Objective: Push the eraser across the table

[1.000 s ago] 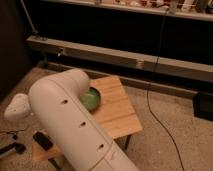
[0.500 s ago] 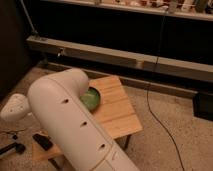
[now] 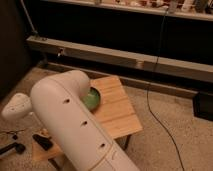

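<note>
Camera view: your arm (image 3: 75,125) blocks most of the table (image 3: 117,112). Gripper (image 3: 44,141) at 8 o'clock, claw closed, empty. Eraser visible. Green bowl (image 3: 91,99) sits center; a blind push could knock it.

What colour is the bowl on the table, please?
Green bowl, in the camera view; gripper unseen.

No text, label, brand, number or sign can be read anywhere.
</note>
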You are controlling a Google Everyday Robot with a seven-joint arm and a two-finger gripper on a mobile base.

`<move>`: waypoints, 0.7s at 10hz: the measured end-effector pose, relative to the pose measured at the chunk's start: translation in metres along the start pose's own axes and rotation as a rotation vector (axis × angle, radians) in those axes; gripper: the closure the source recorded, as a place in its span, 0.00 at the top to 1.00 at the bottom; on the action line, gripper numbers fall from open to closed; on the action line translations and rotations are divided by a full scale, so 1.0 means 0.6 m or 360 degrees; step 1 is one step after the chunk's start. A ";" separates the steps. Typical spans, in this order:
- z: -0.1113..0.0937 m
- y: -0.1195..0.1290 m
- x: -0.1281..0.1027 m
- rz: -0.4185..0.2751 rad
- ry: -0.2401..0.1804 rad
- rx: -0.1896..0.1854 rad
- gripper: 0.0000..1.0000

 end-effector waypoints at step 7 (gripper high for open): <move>-0.029 0.138 0.017 -0.0473 0.0021 -0.0087 0.00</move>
